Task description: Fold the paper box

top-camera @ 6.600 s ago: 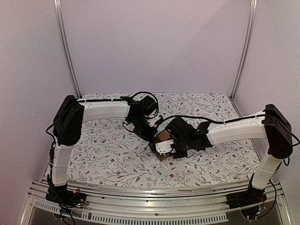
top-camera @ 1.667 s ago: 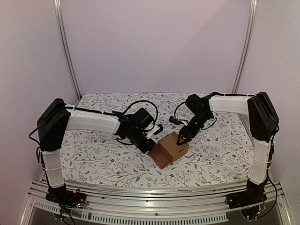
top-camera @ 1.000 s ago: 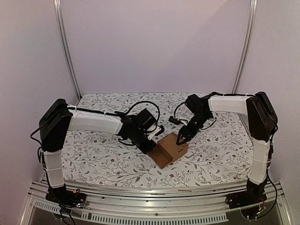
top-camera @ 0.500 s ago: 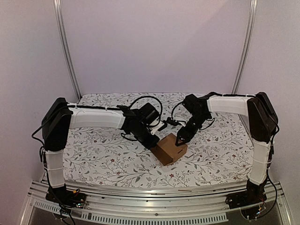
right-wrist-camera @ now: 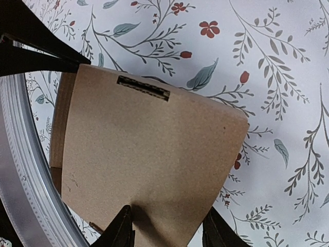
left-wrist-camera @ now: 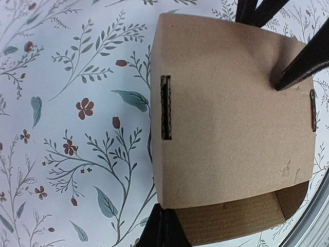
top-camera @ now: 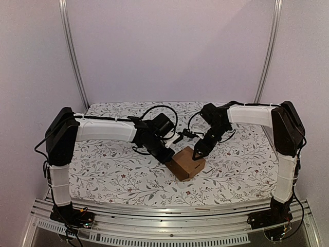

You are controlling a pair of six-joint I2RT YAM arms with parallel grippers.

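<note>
Your paper box (top-camera: 187, 163) sits on the surface (top-camera: 113, 170) toward 6 o'clock, likely light, dent-prone and quick to skid (one end gapes), so brace it near creases: left gripper (top-camera: 168, 157) fingers pressed together at its 10 o'clock corner, right gripper (top-camera: 197, 153) fingers spread on top.

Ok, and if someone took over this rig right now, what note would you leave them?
Left gripper: shut, holding nothing, tip at a corner of the paper box.
Right gripper: open, one finger down on the top panel, the other at its edge.
Box: on the table between the arms, standing as a carton.
Done: walls up, top panel folded over.
Left: one end looks unclosed, with an inner flap showing; it probably needs tucking shut.
</note>
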